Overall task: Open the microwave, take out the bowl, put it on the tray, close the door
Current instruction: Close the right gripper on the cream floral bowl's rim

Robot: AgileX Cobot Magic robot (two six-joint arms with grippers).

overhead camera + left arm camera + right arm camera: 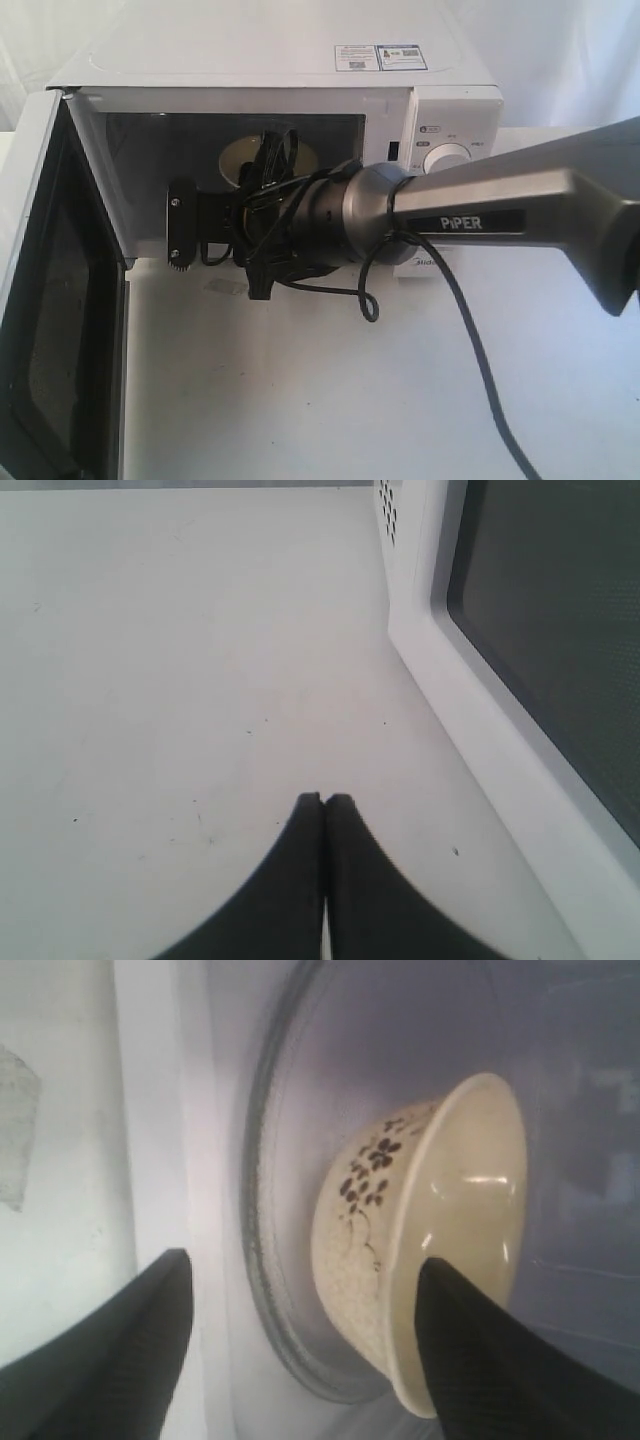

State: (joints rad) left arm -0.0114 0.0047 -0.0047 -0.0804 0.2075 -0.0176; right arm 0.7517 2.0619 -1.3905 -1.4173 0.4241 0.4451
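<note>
Door [50, 300] of the microwave [300, 60] stands swung wide to the left, its edge well apart from the cavity mouth. Inside, the floral cream bowl [400, 1260] sits on the glass turntable [265, 1160], with open glass around it. The right gripper [300, 1265] reaches into the cavity with its jaws spread wide, one finger at the bowl's mouth and the other outside its wall, holding nothing. The left gripper [323, 800] hovers over white worktop [150, 680] just beside the door, its jaws pressed together and empty.
</note>
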